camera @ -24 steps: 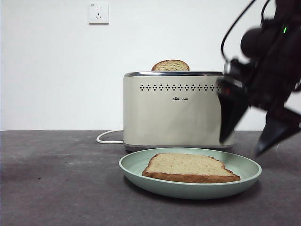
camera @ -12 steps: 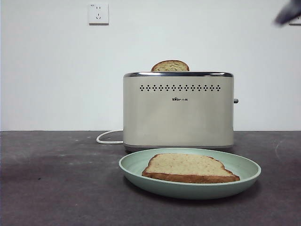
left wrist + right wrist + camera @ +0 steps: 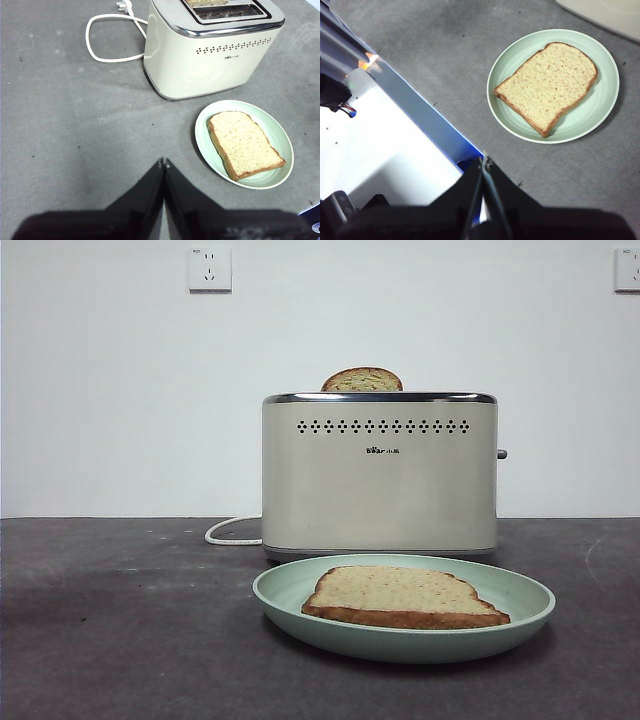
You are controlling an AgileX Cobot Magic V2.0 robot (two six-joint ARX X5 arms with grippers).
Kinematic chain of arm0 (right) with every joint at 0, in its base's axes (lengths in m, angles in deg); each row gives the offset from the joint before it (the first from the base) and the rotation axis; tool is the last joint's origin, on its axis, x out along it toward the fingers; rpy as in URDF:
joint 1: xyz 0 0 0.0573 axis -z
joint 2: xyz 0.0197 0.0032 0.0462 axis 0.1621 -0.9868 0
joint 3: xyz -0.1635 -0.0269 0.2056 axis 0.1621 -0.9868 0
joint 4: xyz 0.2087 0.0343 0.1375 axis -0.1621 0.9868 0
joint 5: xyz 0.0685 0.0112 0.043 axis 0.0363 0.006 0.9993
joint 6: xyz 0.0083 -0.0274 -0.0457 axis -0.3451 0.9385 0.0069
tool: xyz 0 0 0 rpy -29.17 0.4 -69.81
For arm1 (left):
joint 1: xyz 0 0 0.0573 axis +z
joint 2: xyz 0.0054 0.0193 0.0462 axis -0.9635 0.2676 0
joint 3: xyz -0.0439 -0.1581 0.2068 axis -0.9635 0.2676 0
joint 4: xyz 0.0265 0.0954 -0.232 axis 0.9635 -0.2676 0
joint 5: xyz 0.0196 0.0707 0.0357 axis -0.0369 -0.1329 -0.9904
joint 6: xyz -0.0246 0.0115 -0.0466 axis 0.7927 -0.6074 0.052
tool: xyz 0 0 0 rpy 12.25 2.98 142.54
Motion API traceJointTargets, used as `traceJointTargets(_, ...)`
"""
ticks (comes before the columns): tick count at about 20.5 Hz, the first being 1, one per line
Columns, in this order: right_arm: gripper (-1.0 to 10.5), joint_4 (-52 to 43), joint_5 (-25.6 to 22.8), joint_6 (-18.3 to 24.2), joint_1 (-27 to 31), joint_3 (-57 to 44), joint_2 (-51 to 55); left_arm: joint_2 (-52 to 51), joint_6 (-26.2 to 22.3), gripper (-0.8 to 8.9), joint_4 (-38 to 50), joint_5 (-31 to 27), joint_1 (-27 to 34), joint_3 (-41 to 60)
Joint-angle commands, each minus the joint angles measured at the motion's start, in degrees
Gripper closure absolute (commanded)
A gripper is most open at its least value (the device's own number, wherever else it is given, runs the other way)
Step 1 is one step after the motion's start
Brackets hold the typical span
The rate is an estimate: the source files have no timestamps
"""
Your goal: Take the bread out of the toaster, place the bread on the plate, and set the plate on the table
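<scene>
The bread lies flat in the mint-green plate, which rests on the table just in front of the cream toaster. The same bread and plate show in the left wrist view, beside the toaster. From the right wrist, the bread covers about half of the plate. My left gripper is shut and empty, held high over bare table, well short of the plate. My right gripper is shut and empty too, raised near the table's edge. Neither arm appears in the front view.
A narrower dome-topped slice sticks up from the toaster's far slot. The white cord loops on the table beside the toaster. A white platform with a blue rim lies past the table edge under the right wrist.
The open gripper that hung beside the plate at the right a second ago lifted up and away, leaving the front view. Bread, plate and toaster stayed put.
</scene>
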Motion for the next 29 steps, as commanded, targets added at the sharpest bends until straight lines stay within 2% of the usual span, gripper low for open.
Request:
traceJointTargets(1, 9.4, -0.3, -0.1, 0.1, -0.1, 0.0, 0.3, -0.1, -0.9, 8.19, -0.2, 0.0, 0.1, -0.1)
traceJointTargets(16, 9.4, -0.3, -0.3, 0.1, -0.1, 0.0, 0.7, -0.1, -0.9, 8.17, -1.0, -0.1, 0.0, -0.1)
traceJointTargets(18, 9.4, -0.3, -0.3, 0.1, -0.1, 0.0, 0.7, -0.5, -4.8, 8.17, 0.3, -3.0, 0.4, -0.1)
traceJointTargets(20, 9.4, -0.3, -0.3, 0.1, -0.1, 0.0, 0.7, -1.4, -8.1, 8.17, 6.0, -7.9, 2.8, 0.2)
traceJointTargets(23, 9.4, -0.3, -0.3, 0.1, -0.1, 0.0, 0.7, -4.8, -13.2, 8.17, 27.1, -3.5, 10.8, 7.0)
traceJointTargets(26, 9.4, -0.3, -0.3, 0.1, -0.1, 0.0, 0.7, -10.3, -13.3, 8.17, 50.0, -2.7, 17.8, 21.0)
traceJointTargets(29, 9.4, -0.3, -0.3, 0.1, -0.1, 0.0, 0.7, -14.9, -13.3, 8.17, 55.4, -2.8, 20.7, 30.0)
